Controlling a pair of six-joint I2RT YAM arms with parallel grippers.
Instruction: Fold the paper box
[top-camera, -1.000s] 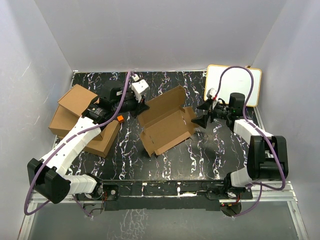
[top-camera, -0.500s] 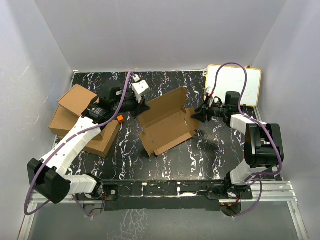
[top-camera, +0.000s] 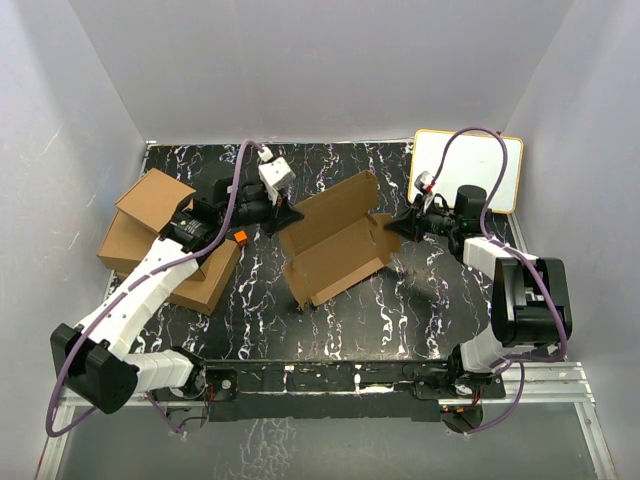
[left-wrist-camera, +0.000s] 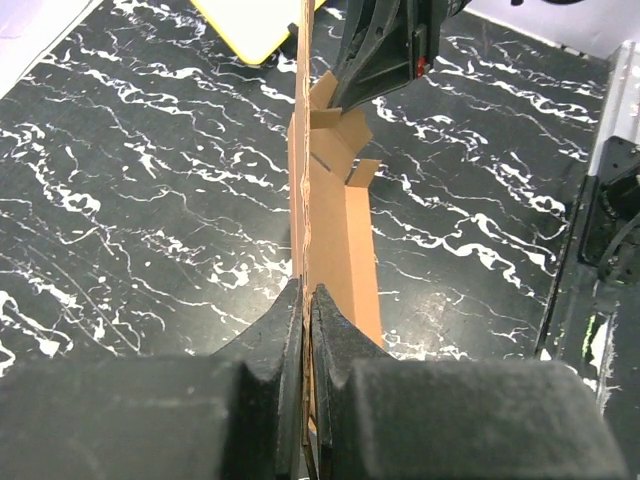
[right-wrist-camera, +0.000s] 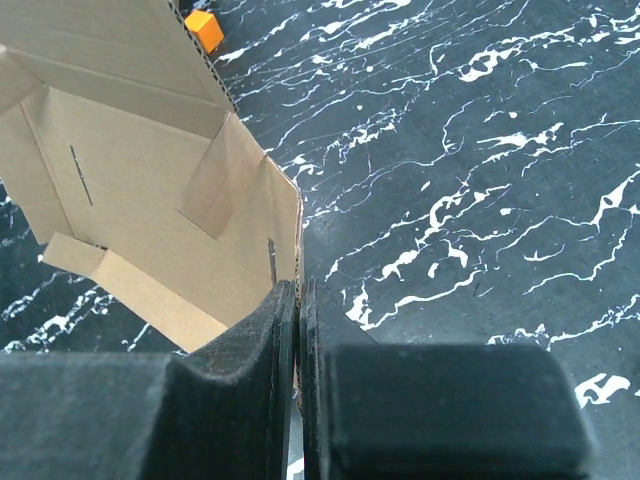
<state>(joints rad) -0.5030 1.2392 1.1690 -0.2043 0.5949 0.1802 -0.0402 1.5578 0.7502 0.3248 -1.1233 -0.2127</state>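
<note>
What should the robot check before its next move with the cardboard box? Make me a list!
1. Left gripper shut on the paper box edge: ok.
2. Right gripper shut on the box's opposite side wall: ok.
3. Box apart from the pile of boxes: ok.
4. Lid folded shut: not ok, it stands open.
5. Grips firm enough not to slip: cannot tell.

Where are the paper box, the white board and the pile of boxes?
paper box (top-camera: 340, 258): top view, its inside floor.
white board (top-camera: 470, 165): top view, its white face.
pile of boxes (top-camera: 150, 198): top view, top box's lid.
</note>
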